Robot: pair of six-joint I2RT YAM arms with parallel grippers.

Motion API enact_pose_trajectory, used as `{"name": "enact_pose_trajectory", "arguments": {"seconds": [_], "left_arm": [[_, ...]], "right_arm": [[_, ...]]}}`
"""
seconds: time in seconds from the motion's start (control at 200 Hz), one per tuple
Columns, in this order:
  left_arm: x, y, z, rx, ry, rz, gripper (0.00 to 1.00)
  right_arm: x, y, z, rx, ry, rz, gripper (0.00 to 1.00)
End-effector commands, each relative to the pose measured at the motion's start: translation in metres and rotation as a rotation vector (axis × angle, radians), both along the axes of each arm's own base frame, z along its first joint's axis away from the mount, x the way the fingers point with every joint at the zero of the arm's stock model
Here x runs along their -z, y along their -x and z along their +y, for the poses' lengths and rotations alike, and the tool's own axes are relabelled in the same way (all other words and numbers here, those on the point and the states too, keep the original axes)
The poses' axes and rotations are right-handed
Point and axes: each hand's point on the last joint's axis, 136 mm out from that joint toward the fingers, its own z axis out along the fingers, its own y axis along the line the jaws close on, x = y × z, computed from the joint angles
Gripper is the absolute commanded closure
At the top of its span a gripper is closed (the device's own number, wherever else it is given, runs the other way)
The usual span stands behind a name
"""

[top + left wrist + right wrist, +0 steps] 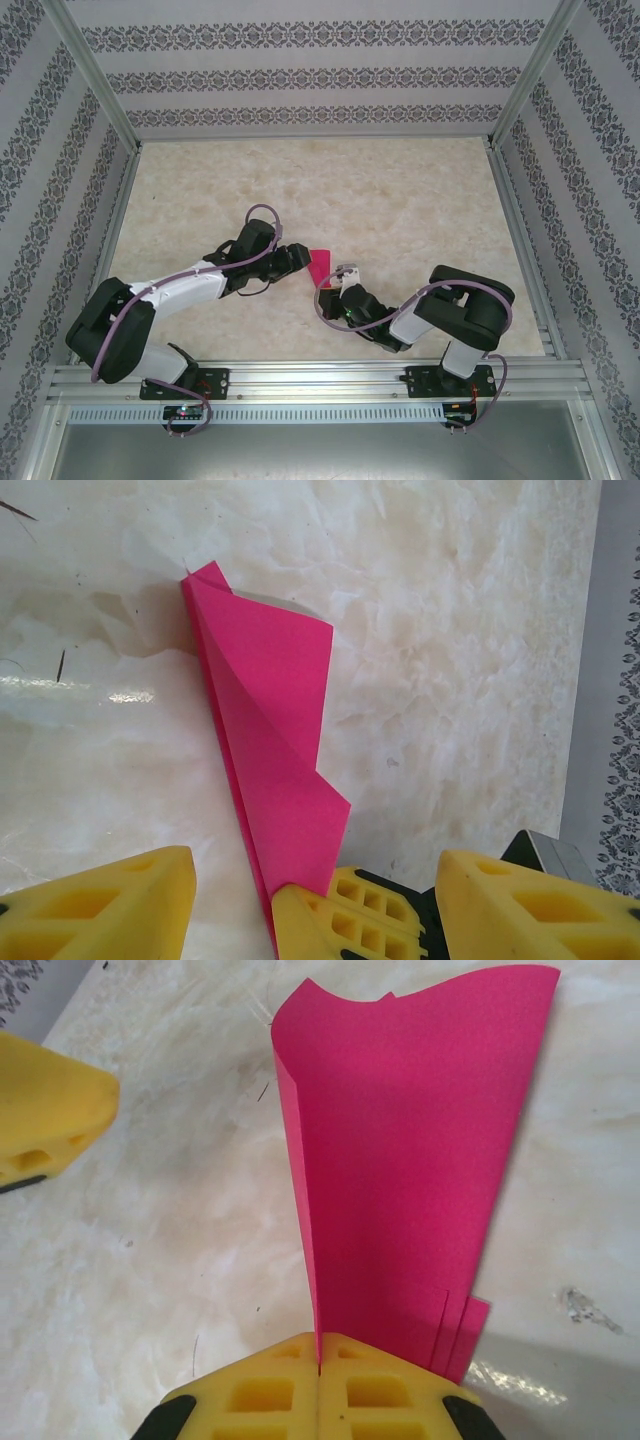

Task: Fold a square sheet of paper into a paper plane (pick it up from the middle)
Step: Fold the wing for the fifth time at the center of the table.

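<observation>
our right gripper (319,1355) is clamped on the folded pink paper (400,1160); our left gripper (297,258) stands open, its fingers (110,905) above and beside it.

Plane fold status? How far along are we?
Done: the paper is already folded into a layered, narrow pointed shape. In hand: right gripper is shut on one end; left gripper open alongside it. Left: likely the final wing folds, then release.
</observation>
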Motion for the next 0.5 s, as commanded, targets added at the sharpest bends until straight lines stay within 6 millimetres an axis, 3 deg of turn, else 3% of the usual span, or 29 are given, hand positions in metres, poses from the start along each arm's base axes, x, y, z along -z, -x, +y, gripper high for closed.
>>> {"name": "enact_pose_trajectory", "arguments": {"seconds": [0.0,0.315,0.495], "left_arm": [[0.000,-0.004,-0.003,0.000,0.035,-0.007,0.34],[0.002,-0.004,-0.007,0.010,0.049,0.005,0.34],[0.004,-0.004,-0.007,0.009,0.045,0.006,0.34]], "right_arm": [[0.008,0.005,-0.004,0.021,-0.065,0.080,0.98],[0.025,0.006,-0.008,0.049,-0.129,0.210,0.97],[0.020,0.007,-0.009,0.039,-0.175,0.216,0.96]]}}
